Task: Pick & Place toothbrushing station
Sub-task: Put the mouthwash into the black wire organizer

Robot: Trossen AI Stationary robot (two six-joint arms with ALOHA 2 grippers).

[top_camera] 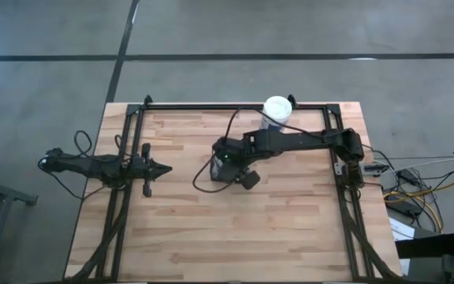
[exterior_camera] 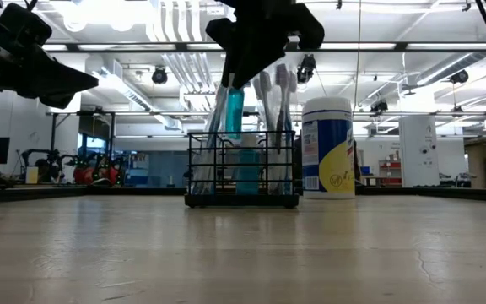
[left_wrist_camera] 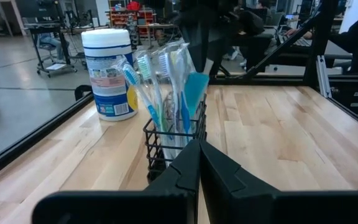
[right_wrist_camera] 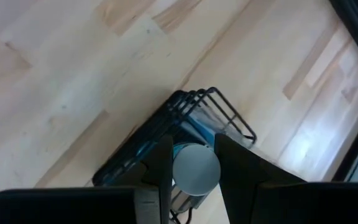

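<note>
- Right gripper (right_wrist_camera: 192, 168): it hangs over the caddy (exterior_camera: 241, 169) near the table's centre, a little toward 12 o'clock in the high view. Its two fingers stand slightly parted on either side of a round grey cap (right_wrist_camera: 194, 169), which appears to be the top of a tube (exterior_camera: 234, 114) standing in the caddy. Whether the pads press on the cap cannot be told.
- Left gripper (top_camera: 162, 167): it waits at 9 o'clock of the caddy, well apart from it, above the table (top_camera: 290, 229), with its fingers drawn together to a point and holding nothing.
- Caddy: it rests on the table, with the white canister (exterior_camera: 327, 146) near it toward 1 o'clock in the high view.
- Risk 1: if the fingers close on the cap alone, the lift may draw the tube out and leave the caddy behind.
- Risk 2: the contents stand tall and lean in the wire frame, so a tilted or off-centre lift may tip the caddy or spill them.
- Risk 3: the canister stands near, so a sideways carry toward 1 o'clock may knock it.
- Count: one caddy, one canister, two grippers.
- Count: about four wrapped toothbrushes (left_wrist_camera: 166, 81) show in the left wrist view, with one teal tube; the exact number is unsure because the wrappers overlap.
</note>
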